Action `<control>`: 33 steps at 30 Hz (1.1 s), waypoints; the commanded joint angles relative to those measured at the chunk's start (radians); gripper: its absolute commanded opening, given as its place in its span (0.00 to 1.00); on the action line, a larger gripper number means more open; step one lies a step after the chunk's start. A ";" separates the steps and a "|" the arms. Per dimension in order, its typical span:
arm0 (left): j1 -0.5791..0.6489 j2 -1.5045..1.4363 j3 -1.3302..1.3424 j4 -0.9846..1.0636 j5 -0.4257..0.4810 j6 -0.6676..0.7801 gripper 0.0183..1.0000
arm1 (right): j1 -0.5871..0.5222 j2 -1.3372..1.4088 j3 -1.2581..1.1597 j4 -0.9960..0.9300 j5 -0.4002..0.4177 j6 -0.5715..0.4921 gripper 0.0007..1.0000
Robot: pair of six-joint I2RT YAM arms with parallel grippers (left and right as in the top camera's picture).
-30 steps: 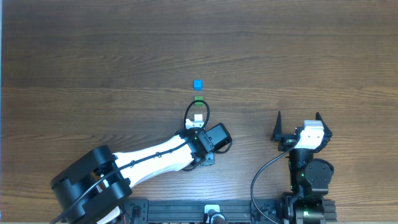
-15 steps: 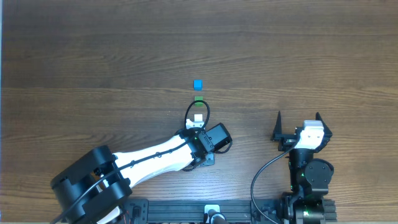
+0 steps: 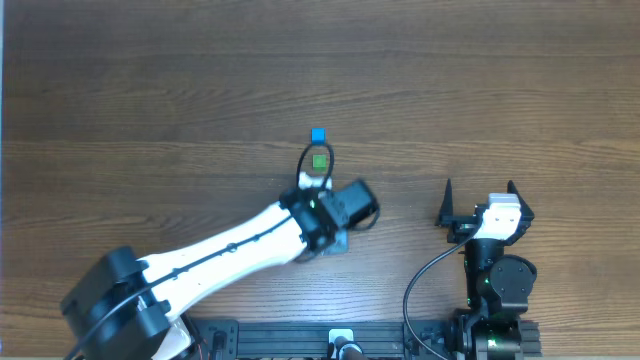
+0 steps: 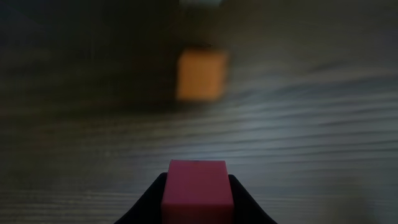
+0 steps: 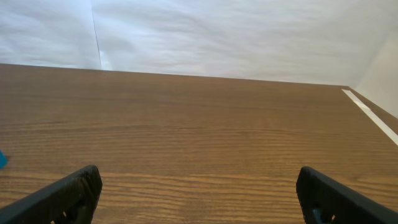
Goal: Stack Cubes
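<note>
My left gripper (image 3: 320, 164) is shut on a small red cube (image 3: 320, 161), which sits between its fingers in the left wrist view (image 4: 196, 183), held off the wooden table. An orange cube (image 3: 318, 135) rests on the table just beyond it, a short way ahead of the held cube in the left wrist view (image 4: 200, 76). My right gripper (image 3: 480, 200) stands open near its base at the right, nothing between its fingers (image 5: 78, 193). A sliver of a blue cube (image 5: 2, 159) shows at the edge of the right wrist view.
The brown wooden table (image 3: 520, 90) stretches bare around the cubes. A white wall (image 5: 217, 31) stands behind the table's far edge.
The left arm has lifted, carrying the red cube with it. The right arm has not moved.
</note>
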 commanded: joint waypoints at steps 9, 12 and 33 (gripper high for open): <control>0.177 0.092 0.282 -0.042 -0.018 0.171 0.02 | 0.005 -0.009 -0.005 -0.003 -0.005 -0.005 0.99; 0.205 0.141 0.282 -0.045 0.002 0.174 0.02 | 0.005 -0.009 -0.005 -0.003 -0.005 -0.005 0.99; 0.229 0.299 0.282 -0.040 0.042 0.196 0.02 | 0.005 -0.009 -0.005 -0.003 -0.005 -0.005 0.99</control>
